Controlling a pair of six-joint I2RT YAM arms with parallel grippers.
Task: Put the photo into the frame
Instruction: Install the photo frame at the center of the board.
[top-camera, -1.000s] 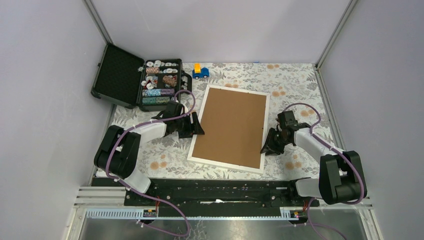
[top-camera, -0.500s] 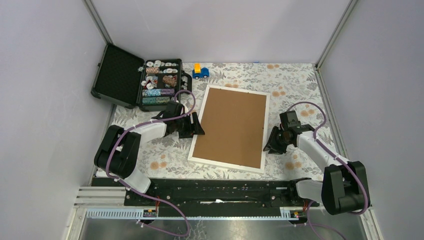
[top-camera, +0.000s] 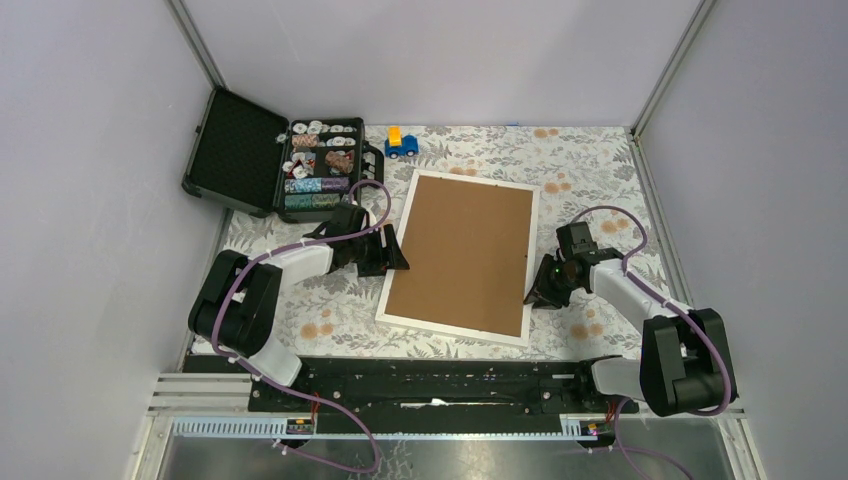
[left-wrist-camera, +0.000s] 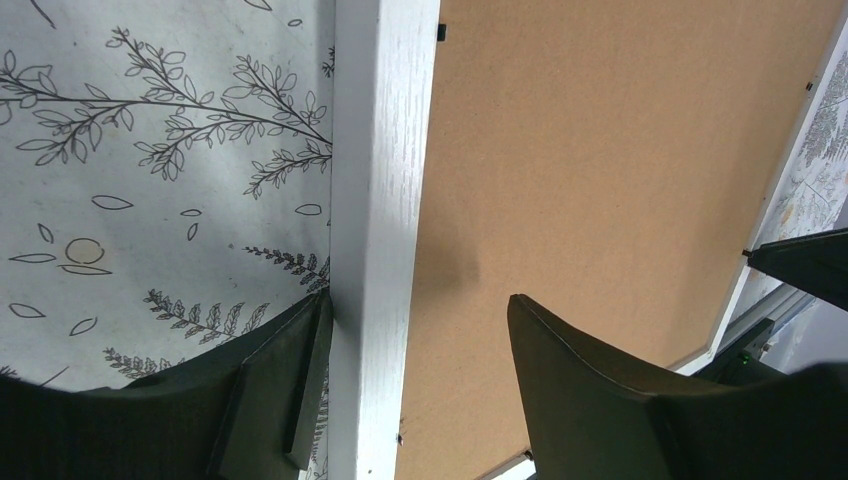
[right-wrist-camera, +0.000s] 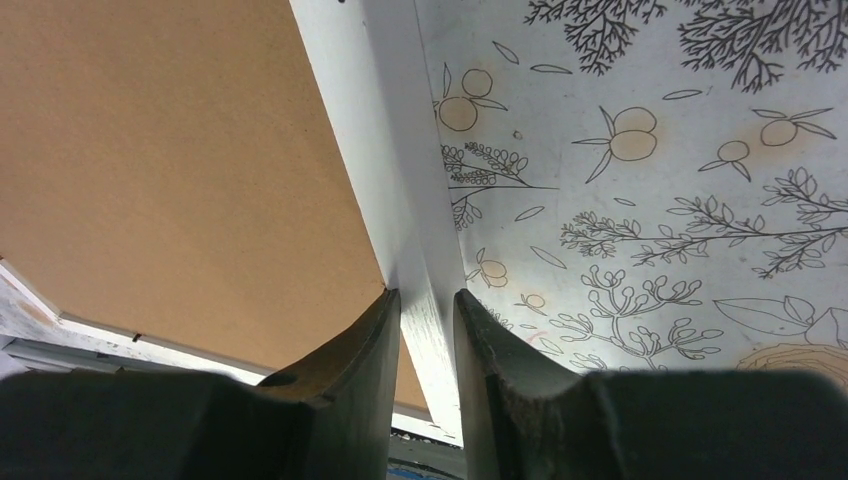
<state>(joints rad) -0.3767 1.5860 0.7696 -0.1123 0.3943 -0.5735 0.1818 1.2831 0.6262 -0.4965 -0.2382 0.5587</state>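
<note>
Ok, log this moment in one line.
frame: back up on table | left jaws: open, astride left rail | right jaws: shut on right rail | photo: not in view

The frame (top-camera: 460, 258) hides its front face-down; items (top-camera: 318, 160) in the case (top-camera: 235, 160) are indistinct.
</note>
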